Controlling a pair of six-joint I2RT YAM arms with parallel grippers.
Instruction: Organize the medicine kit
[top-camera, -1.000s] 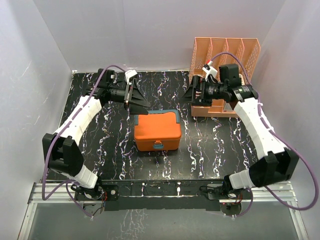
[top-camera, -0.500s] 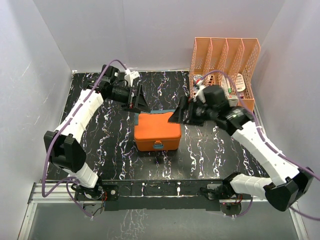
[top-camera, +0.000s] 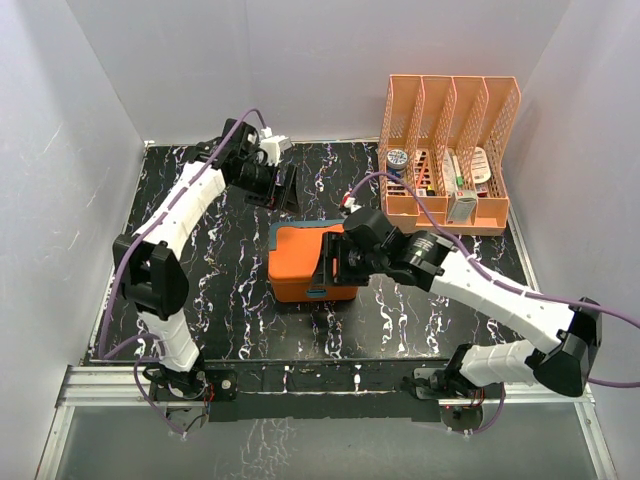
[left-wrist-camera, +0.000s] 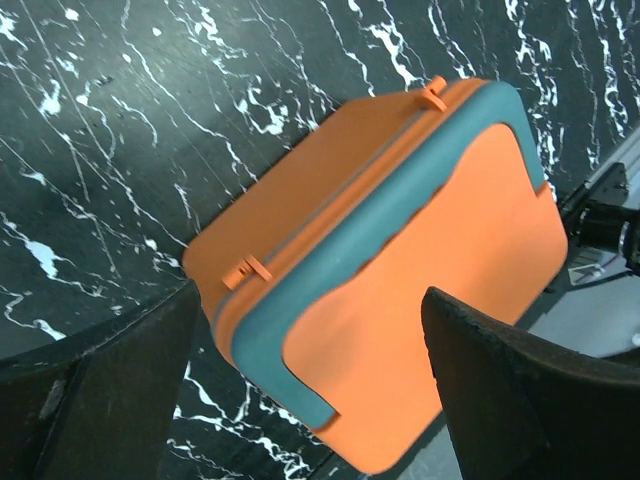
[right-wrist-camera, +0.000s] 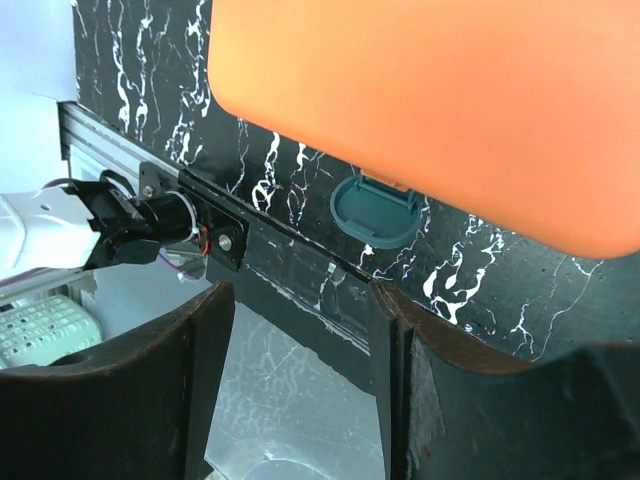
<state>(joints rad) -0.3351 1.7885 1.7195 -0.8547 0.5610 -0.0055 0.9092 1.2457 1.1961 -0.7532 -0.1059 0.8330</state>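
The medicine kit (top-camera: 298, 258) is an orange box, lid closed, in the middle of the table with its blue-grey latch (top-camera: 316, 292) facing the near edge. My left gripper (top-camera: 286, 190) is open and empty, just behind the kit. Its wrist view shows the kit's back (left-wrist-camera: 400, 250) with a teal band and two hinges between the spread fingers (left-wrist-camera: 110, 390). My right gripper (top-camera: 336, 258) is open and empty, low over the kit's right side. Its wrist view shows the lid (right-wrist-camera: 420, 100) and the latch (right-wrist-camera: 375, 208) just past the fingers (right-wrist-camera: 470, 400).
A peach slatted file organizer (top-camera: 450, 105) stands at the back right with several medicine items (top-camera: 440, 180) in its slots. White walls close the table on three sides. The metal rail (top-camera: 330, 385) with both arm bases runs along the near edge.
My right arm has swung from the file organizer down and left to the kit's right side. My left gripper has drawn back a little from the kit's rear edge.
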